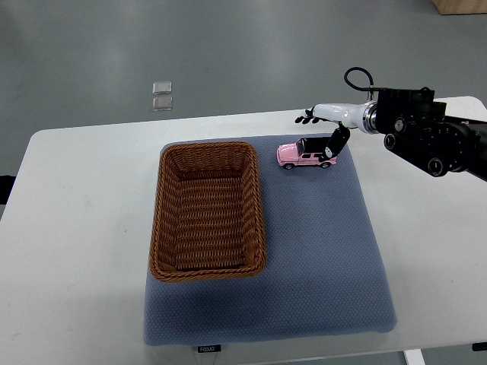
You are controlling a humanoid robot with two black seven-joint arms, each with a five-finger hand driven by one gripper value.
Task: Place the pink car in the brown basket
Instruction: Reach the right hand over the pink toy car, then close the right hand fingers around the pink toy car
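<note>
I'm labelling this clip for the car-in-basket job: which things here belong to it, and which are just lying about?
Part of the job:
- small pink toy car
- brown woven wicker basket
- right robot hand

Just there:
- blue-grey fabric mat
- white table
- two small clear squares on the floor

The right arm (441, 141) is cut off by the picture's right edge. The right hand's thumb (337, 144) hides the rear of the pink car (306, 156).

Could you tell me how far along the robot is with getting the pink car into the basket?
Early stage. Done: the right hand has reached the pink car, which sits on the blue mat. In hand: its fingers are open above the car, not gripping. Left: grasp, lift and set it in the empty brown basket.
</note>
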